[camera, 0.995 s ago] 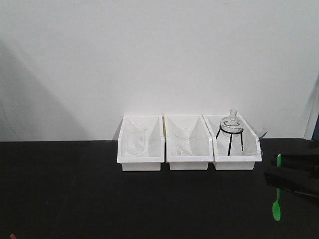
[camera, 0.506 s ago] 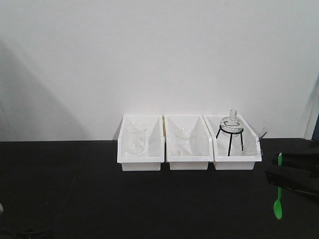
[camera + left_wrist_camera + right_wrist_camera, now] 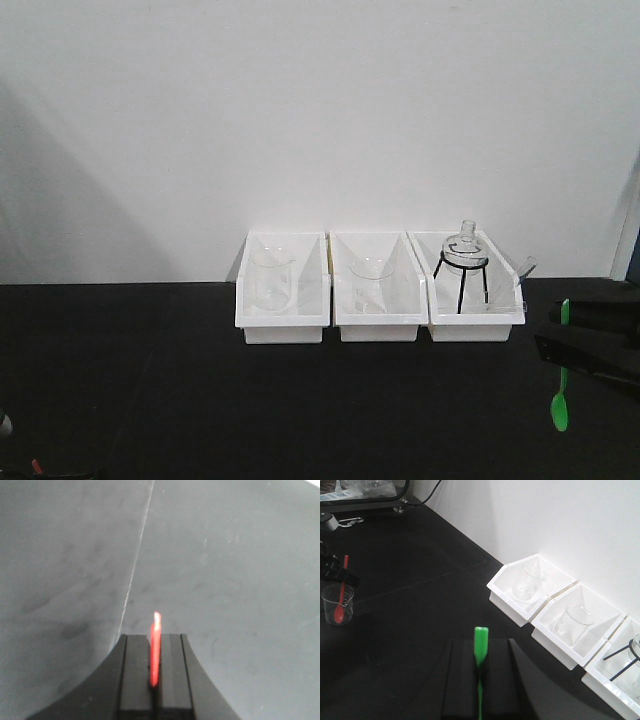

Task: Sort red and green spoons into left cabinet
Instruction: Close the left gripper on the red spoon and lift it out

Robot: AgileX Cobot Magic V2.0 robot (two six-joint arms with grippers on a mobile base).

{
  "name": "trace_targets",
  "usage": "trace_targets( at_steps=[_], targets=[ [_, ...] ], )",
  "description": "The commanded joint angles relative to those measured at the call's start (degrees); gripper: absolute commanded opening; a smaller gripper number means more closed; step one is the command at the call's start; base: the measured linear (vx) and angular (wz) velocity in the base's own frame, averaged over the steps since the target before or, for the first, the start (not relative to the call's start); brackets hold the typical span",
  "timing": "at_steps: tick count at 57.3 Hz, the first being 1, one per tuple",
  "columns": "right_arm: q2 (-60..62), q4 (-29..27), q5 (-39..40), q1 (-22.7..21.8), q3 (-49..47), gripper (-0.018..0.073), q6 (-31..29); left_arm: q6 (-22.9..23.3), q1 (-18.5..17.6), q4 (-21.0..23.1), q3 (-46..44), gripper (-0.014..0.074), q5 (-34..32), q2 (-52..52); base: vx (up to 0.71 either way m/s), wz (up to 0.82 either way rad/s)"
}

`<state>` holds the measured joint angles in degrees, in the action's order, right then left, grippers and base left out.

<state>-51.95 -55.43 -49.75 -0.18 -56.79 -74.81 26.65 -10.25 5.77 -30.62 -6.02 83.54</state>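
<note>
Now | right claw [image 3: 480, 644] clamps green spoon [image 3: 560, 408], right of white bins [image 3: 285, 322] | left claw [image 3: 155, 639] pinches red spoon [image 3: 343, 582], bowl in clear cup [image 3: 327, 605], far left of bins | glassware [image 3: 270, 280] sits in bins

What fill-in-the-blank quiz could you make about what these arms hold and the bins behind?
The spoon in the right jaws is ____. The red spoon is held by the ____ jaws. The white bins by the wall number ____. Missing words: green, left, three.
</note>
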Motion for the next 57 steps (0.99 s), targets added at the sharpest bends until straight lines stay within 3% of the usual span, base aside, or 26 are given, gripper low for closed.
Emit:
trace_targets(
  at_steps=[1, 12, 22, 32, 39, 51, 57],
  targets=[
    [0.4, -2.9, 2.6, 0.0, -1.9, -0.0003, 0.0, 0.0, 0.0, -0.2, -1.6, -0.0008, -5.2, -2.1, 0.0, 0.0],
    [0.4, -2.9, 2.6, 0.0, -1.9, -0.0003, 0.3, -1.8, 0.0, -2.2, -1.7, -0.0006, -8.4, -6.3, 0.0, 0.0],
    [0.4, -2.9, 2.8, 0.0, -1.9, -0.0003, 2.7, -4.9, 0.0, -8.4, -2.7, -0.0006, -7.2, -13.6, 0.0, 0.0],
    [0.4, -2.9, 4.5, 0.0, -1.9, -0.0003, 5.8, -5.5, 0.0, -17.2, -5.8, -0.0004, 1.8, -23.7, 0.0, 0.0],
    [0.4, -2.2, 7.3, 0.0, -1.9, -0.0003, 10.6, -5.6, 0.0, -20.3, -9.0, -0.0004, 11.3, -30.8, 0.0, 0.0],
    [1.2, 7.4, 8.5, 0.0, -1.6, -0.0003, 20.1, -9.1, 0.0, -20.3, -10.2, -0.0003, 22.3, -41.9, 0.0, 0.0],
    [4.0, 10.8, 12.0, 0.0, 0.8, -0.0003, 23.2, -11.8, 0.0, -17.5, -10.2, -0.0003, 26.5, -47.1, 0.0, 0.0]
  ],
)
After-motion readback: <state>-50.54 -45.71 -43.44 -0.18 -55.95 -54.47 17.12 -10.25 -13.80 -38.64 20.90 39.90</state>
